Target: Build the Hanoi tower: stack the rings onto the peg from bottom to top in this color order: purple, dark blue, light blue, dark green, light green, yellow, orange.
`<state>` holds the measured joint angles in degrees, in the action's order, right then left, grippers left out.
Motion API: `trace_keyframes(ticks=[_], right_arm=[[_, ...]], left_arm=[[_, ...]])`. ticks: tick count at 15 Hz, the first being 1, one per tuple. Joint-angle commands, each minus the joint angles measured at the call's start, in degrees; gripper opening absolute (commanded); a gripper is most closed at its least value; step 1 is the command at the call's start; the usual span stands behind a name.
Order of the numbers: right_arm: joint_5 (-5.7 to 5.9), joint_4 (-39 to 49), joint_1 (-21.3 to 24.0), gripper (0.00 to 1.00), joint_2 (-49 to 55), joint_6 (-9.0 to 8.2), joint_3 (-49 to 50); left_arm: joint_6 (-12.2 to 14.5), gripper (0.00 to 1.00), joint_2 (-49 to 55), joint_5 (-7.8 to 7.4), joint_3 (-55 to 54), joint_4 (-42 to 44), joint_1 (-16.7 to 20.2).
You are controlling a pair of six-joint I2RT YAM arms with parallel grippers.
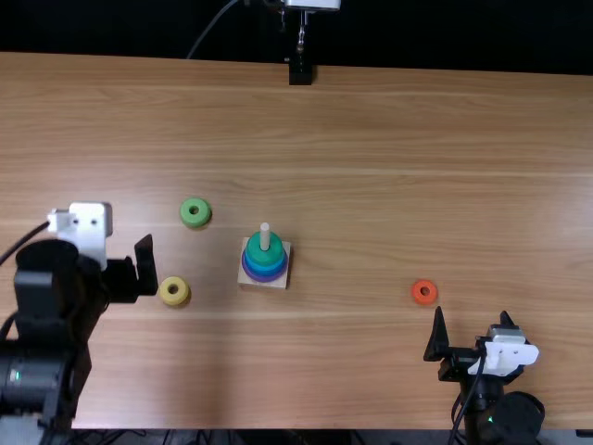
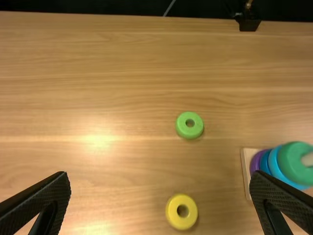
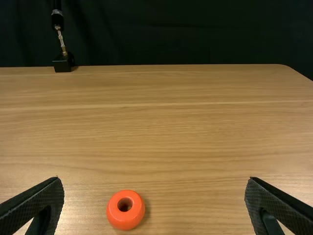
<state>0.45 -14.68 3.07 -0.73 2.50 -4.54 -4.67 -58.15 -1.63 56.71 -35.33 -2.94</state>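
Note:
The peg (image 1: 265, 235) stands on a square wooden base (image 1: 263, 284) near the middle, holding purple (image 1: 246, 268), dark blue, light blue and dark green (image 1: 266, 251) rings, bottom to top. A light green ring (image 1: 195, 212) and a yellow ring (image 1: 174, 291) lie flat to its left, an orange ring (image 1: 424, 292) to its right. My left gripper (image 1: 146, 269) is left of the yellow ring, and in the left wrist view that gripper (image 2: 161, 181) is open and empty. My right gripper (image 1: 472, 326) is near the orange ring; in the right wrist view the gripper (image 3: 154, 183) stands open, holding nothing.
At the table's far edge is a black mount (image 1: 301, 72) with a thin metal stem. The wooden table (image 1: 371, 185) extends around the base and the loose rings. Dark cloth (image 1: 445, 32) hangs behind the far edge.

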Motion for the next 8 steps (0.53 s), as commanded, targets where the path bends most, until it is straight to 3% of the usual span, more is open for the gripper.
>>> trace_keyframes(ticks=[1, 2, 4, 8], right_arm=[[0.4, -4.2, 0.4, 1.0, 0.7, -0.18, 3.9], [0.4, -4.2, 0.4, 1.0, 0.7, -0.18, 3.8], [0.4, -4.2, 0.4, 1.0, 0.7, -0.18, 3.9], [0.4, -4.2, 0.4, 1.0, 0.7, -0.08, 3.9]], left_arm=[[0.2, 1.0, -7.6, -4.81, 5.3, -2.7, -1.0], [0.2, 1.0, -12.2, -5.97, 9.5, -6.5, -1.0], [0.7, 1.0, -22.2, -5.75, 16.3, -10.7, -1.2], [0.8, 1.0, -38.4, -5.65, 26.1, -12.2, -5.3]])
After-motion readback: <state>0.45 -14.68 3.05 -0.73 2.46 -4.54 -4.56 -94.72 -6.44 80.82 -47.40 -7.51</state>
